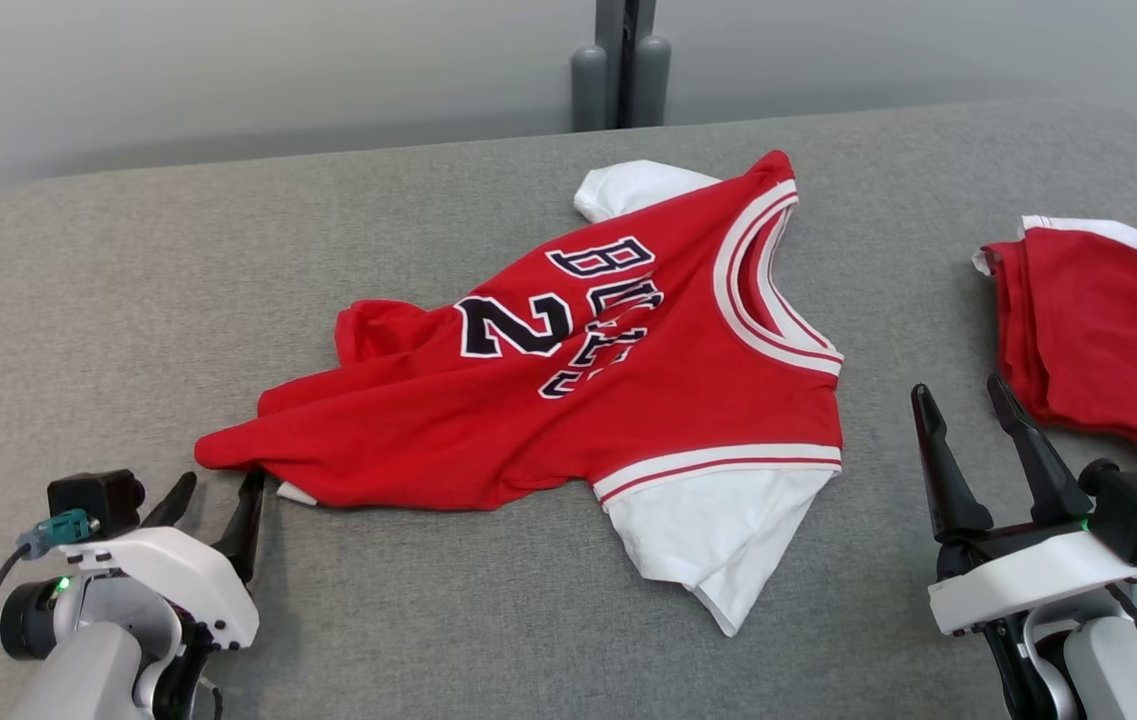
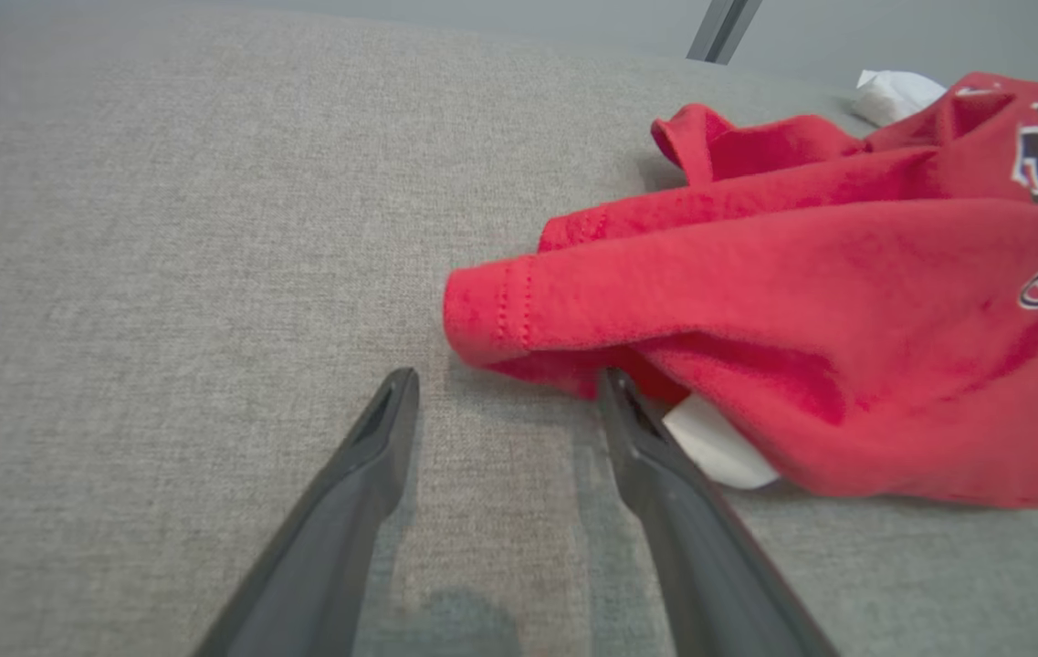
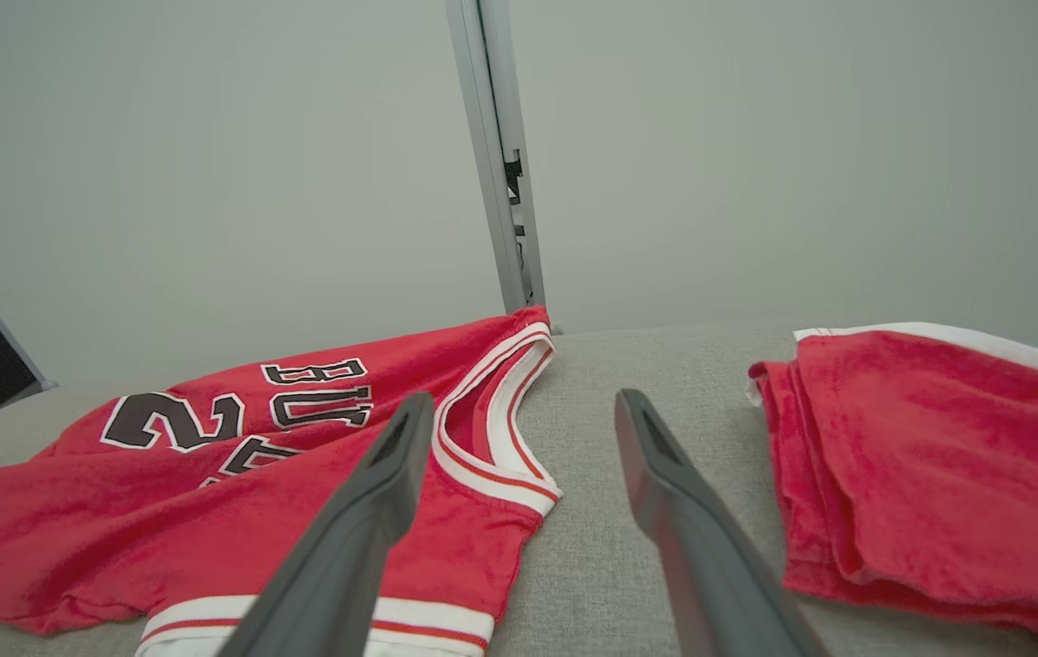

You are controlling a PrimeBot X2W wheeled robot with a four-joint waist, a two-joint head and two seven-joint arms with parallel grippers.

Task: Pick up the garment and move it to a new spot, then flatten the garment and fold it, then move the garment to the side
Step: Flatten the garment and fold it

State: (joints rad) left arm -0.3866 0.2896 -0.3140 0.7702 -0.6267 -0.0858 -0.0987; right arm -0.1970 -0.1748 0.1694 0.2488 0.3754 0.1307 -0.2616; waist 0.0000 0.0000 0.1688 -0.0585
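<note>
The garment [image 1: 568, 400], a red jersey with white sleeves and dark lettering, lies crumpled and partly spread in the middle of the grey surface. My left gripper [image 1: 221, 482] stands open just short of its lower-left hem corner. In the left wrist view the garment [image 2: 802, 301] bunches up right of my left gripper [image 2: 509, 376], whose right fingertip [image 2: 617, 388] reaches the hem's edge; nothing sits between the fingers. My right gripper [image 1: 958, 390] is open and empty to the right of the jersey. In the right wrist view, the right gripper [image 3: 524, 398] points past the collar of the garment [image 3: 208, 493].
A folded red and white cloth [image 1: 1108, 330] lies at the right edge, close to my right gripper, and it appears as the folded cloth [image 3: 938, 456] in the right wrist view. The grey padded surface [image 1: 128, 300] stretches bare to the left. A grey post [image 1: 620, 60] stands behind.
</note>
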